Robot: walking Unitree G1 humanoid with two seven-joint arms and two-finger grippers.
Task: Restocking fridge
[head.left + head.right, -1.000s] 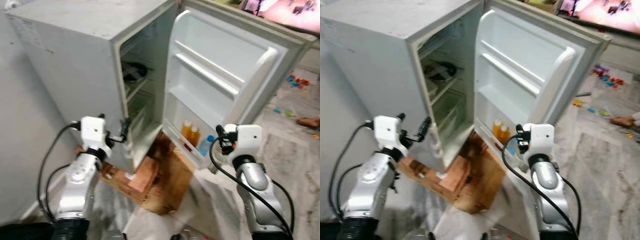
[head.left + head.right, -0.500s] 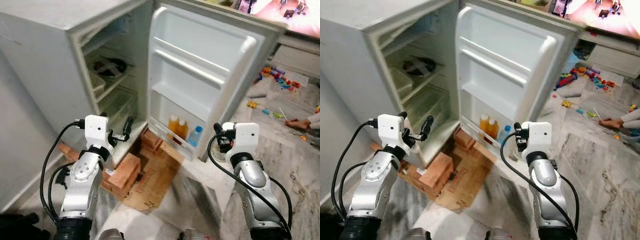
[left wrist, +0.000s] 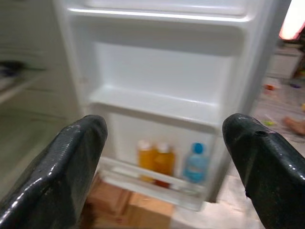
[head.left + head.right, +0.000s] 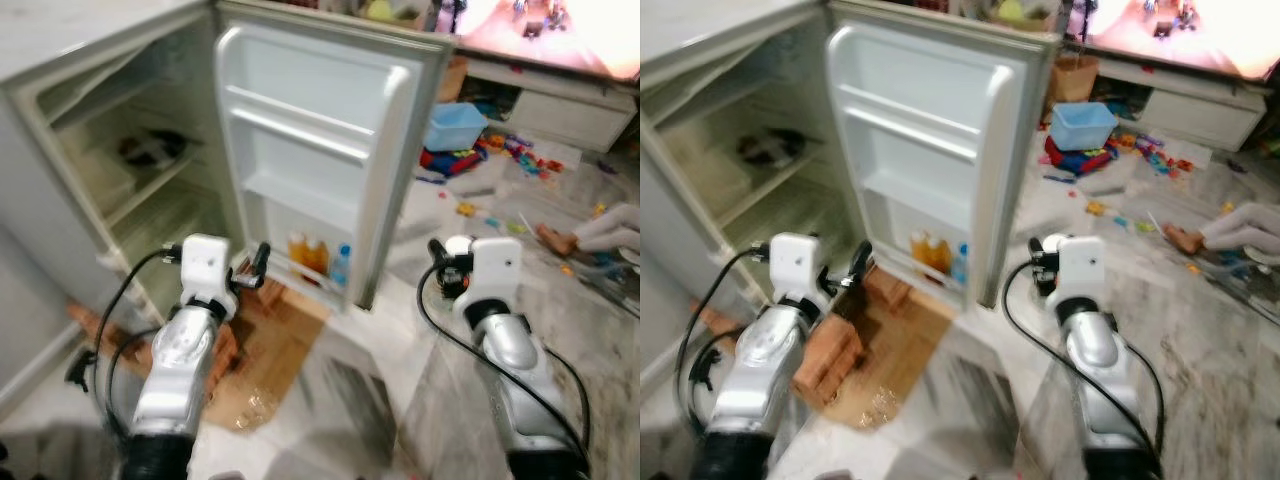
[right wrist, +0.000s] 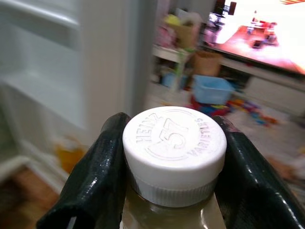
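The white fridge (image 4: 90, 90) stands open, its door (image 4: 310, 120) swung wide in front of me. Its lowest door shelf holds two orange bottles (image 3: 155, 158) and a blue-capped bottle (image 3: 194, 164). My left gripper (image 3: 164, 143) is open and empty, held a short way off that shelf and pointing at it. My right gripper (image 4: 445, 265) is out to the right of the door's edge. It is shut on a bottle with a white "Heinz 57" cap (image 5: 174, 140), its black fingers (image 5: 102, 171) clamped on either side of the neck.
Bricks (image 4: 225, 345) and flattened cardboard (image 4: 280, 340) lie on the floor below the fridge. A dark item (image 4: 150, 150) rests on an inner shelf. To the right are scattered toys (image 4: 475, 205), a blue tub (image 4: 455, 125), a person's leg (image 4: 595, 230) and a bright screen (image 4: 545, 30).
The camera has turned right: the fridge has slid left in the picture and the toy-strewn floor has come into view. Both grippers keep their states.
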